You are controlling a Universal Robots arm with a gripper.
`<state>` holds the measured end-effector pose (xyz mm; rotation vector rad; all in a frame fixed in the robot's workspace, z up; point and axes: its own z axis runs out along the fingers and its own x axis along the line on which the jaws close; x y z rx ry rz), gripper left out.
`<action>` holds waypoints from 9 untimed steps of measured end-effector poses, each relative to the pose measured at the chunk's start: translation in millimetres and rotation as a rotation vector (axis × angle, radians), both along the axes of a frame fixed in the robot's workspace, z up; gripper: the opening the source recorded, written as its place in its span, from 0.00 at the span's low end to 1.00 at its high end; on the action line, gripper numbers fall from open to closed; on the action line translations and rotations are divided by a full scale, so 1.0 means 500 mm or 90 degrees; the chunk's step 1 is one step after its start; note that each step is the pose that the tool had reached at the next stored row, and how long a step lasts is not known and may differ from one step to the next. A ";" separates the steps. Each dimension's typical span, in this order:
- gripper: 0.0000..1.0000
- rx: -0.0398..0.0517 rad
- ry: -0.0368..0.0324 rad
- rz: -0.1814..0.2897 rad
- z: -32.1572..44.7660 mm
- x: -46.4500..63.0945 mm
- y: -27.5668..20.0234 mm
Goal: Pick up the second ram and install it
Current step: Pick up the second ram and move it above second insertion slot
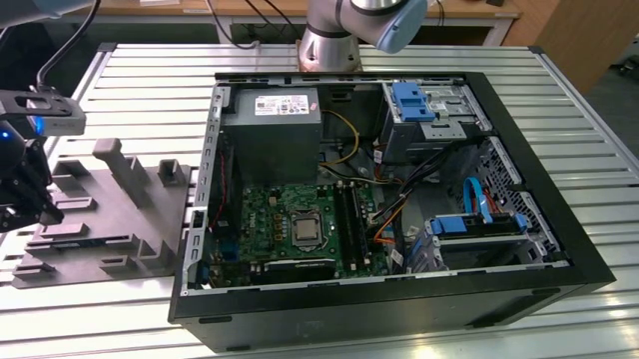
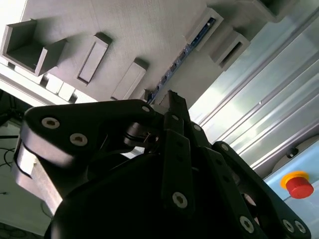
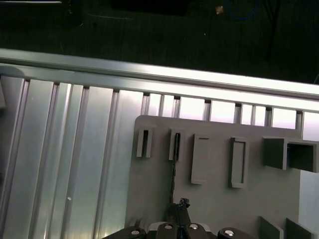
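Note:
The second ram is a thin blue stick standing on edge in a slot of the grey moulded tray. In the first wrist view the ram shows as a dark line running from a tray slot toward me. My gripper sits at the near end of the ram, right over the tray, and its tip is still clear of that end of the stick. In the exterior view the gripper is low at the left edge of the tray.
The open computer case lies to the exterior view's right of the tray, with the green circuit board and the grey power box inside. A ribbed metal table carries everything. A red stop button stands beyond the table.

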<state>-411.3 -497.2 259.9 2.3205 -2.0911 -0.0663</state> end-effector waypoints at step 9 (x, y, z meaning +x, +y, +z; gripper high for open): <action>0.10 0.0000 0.0001 0.014 -0.024 0.000 -0.0041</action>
